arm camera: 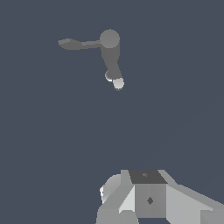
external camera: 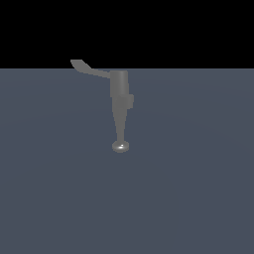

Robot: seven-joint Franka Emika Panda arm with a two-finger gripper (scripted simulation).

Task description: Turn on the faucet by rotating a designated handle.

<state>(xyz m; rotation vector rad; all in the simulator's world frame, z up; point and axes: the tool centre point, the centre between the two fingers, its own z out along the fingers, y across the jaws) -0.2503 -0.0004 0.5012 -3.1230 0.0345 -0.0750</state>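
The faucet (external camera: 119, 94) is a small matte grey fixture on the flat grey floor, with its tapering spout ending in a shiny rounded tip (external camera: 120, 146). Its handle (external camera: 87, 67), a thin flat lever with a wider paddle end, sticks out from the cylindrical top toward the exterior view's left. In the wrist view I look down on the faucet (arm camera: 110, 48) and the handle (arm camera: 74, 44) from above. Only part of my white gripper (arm camera: 148, 197) shows there, well apart from the faucet and touching nothing. Its fingers are not clearly visible. The gripper does not appear in the exterior view.
A plain dark grey-blue floor (external camera: 198, 188) surrounds the faucet on all sides. A black background lies beyond the floor's far edge (external camera: 198, 68).
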